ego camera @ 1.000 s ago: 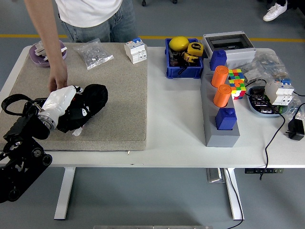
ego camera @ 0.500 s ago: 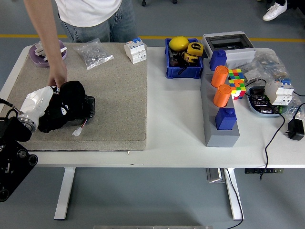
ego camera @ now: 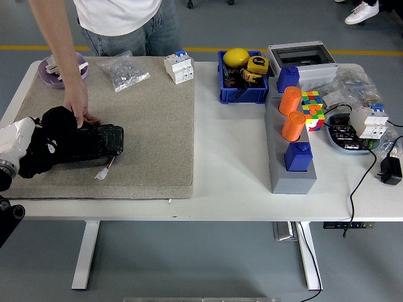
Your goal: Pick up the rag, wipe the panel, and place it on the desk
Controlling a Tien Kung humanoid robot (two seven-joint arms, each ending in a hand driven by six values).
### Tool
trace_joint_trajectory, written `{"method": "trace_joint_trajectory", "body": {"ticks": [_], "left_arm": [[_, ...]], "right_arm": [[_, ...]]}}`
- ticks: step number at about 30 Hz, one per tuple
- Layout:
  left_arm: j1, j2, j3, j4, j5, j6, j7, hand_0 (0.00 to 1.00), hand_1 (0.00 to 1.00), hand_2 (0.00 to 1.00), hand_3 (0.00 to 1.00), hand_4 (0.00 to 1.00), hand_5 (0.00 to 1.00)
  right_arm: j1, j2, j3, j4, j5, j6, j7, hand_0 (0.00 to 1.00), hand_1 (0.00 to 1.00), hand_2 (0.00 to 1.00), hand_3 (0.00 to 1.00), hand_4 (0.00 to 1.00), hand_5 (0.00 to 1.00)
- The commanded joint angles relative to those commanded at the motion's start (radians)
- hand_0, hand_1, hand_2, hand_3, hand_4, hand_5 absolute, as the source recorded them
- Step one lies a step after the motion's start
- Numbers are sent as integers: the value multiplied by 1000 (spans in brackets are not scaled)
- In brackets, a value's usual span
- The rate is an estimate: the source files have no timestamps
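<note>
**Rag and panel at the left edge of the mat**

Desk (ego camera: pixel 239 182), white, spans the frame's width, with a beige mat (ego camera: pixel 148 145) covering its left half. On the mat at centre left lies a flat black panel (ego camera: pixel 94 141). A person (ego camera: pixel 119 19) at the top left reaches down, one hand (ego camera: pixel 80 112) resting on the panel's upper left end. The black rag (ego camera: pixel 47 141) is bunched over that end. The robot's left hand (ego camera: pixel 14 141), white-covered, sits at the far left edge against the rag; whether its fingers clamp the cloth I cannot tell.
</note>
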Motion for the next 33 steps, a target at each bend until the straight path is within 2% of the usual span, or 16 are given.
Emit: {"method": "trace_joint_trajectory", "body": {"ticks": [6,19,26,33], "left_arm": [[5,7,-32,50,26,14,-2,182,113,529,455,107,2],[22,23,-80,78,23,35,7,184,113,528,456,107,2],[31,26,-76,48,23,39,9,183,114,527,458,107,2],[26,16,-39,7,12,41,20,183,116,528,458,108,2]], "right_arm": [[1,1,-8,0,4,2,-1,726,602,719,757,998,610],[-1,1,-3,1,2,3,-1,727,602,719,757,998,611],[-2,1,-2,1,2,3,0,727,601,718,756,998,611],[-2,-2,-6,2,1,2,0,727,601,718,756,998,610]]}}
